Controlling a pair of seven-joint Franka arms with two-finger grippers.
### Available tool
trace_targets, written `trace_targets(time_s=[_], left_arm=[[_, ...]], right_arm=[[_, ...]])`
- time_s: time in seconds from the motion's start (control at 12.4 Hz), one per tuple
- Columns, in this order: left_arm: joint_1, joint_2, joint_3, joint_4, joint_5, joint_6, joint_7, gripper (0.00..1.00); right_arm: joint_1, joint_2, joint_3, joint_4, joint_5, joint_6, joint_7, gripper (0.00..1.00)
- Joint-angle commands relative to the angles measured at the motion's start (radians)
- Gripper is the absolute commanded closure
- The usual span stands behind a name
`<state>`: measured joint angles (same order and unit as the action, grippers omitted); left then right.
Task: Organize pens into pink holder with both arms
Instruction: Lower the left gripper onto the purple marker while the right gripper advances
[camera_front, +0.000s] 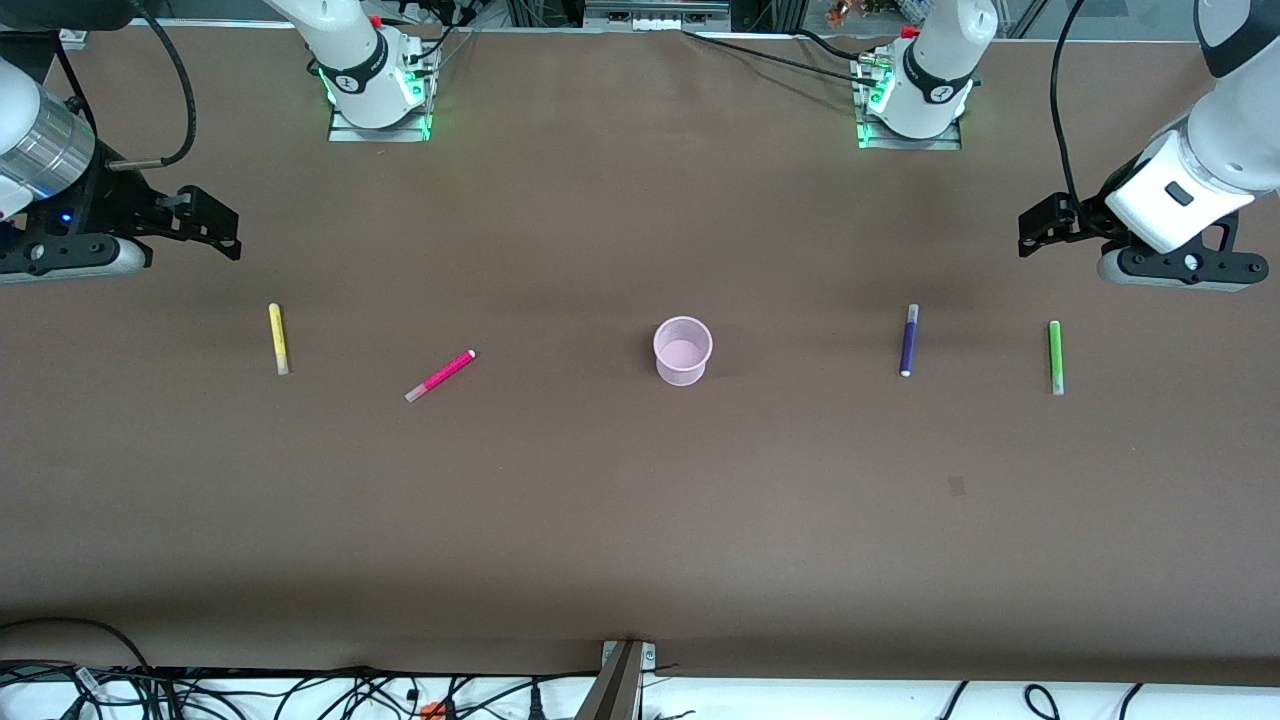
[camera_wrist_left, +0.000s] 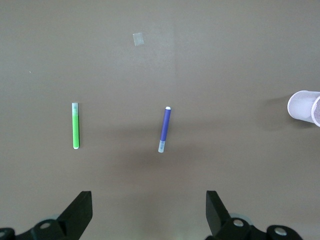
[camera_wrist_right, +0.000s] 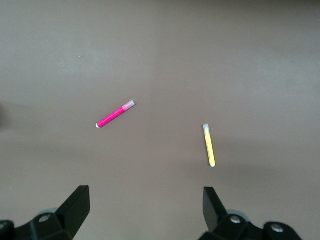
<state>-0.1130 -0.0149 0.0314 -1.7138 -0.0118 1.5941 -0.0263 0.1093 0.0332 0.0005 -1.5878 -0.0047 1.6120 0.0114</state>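
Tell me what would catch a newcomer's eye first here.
Probably the pink holder, upright mid-table and empty. Four pens lie flat beside it: yellow pen and magenta pen toward the right arm's end, purple pen and green pen toward the left arm's.

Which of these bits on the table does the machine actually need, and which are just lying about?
Needed:
- yellow pen
- pink pen
- purple pen
- green pen
- pink holder, standing empty between them
- left gripper and right gripper, both open, holding nothing

Just lying about:
- small patch of tape on the table
- loose cables along the table's near edge
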Motion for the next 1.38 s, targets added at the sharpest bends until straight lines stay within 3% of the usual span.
trace_targets(time_s=[0.0, 0.49, 0.97, 1.13, 1.29], left_arm=[[0.001, 0.001, 0.001, 0.019, -0.017, -0.020, 0.012, 0.00], [0.000, 0.024, 0.001, 0.027, -0.017, -0.014, 0.011, 0.00], [-0.005, 0.177, -0.001, 0.013, -0.016, 0.001, 0.016, 0.00], [-0.025, 0.220, -0.001, -0.032, -0.016, 0.091, 0.016, 0.00], [-0.036, 0.228, -0.017, -0.158, -0.014, 0.279, 0.016, 0.00]], right_arm=[[-0.008, 0.005, 0.007, 0.015, -0.005, -0.003, -0.016, 0.00], [-0.008, 0.005, 0.007, 0.015, -0.006, -0.001, -0.017, 0.00], [-0.002, 0.048, 0.012, 0.014, -0.014, 0.009, -0.017, 0.00], [-0.002, 0.102, 0.012, 0.014, -0.015, 0.000, -0.019, 0.00], [-0.002, 0.109, 0.012, 0.014, -0.015, 0.000, -0.019, 0.00]])
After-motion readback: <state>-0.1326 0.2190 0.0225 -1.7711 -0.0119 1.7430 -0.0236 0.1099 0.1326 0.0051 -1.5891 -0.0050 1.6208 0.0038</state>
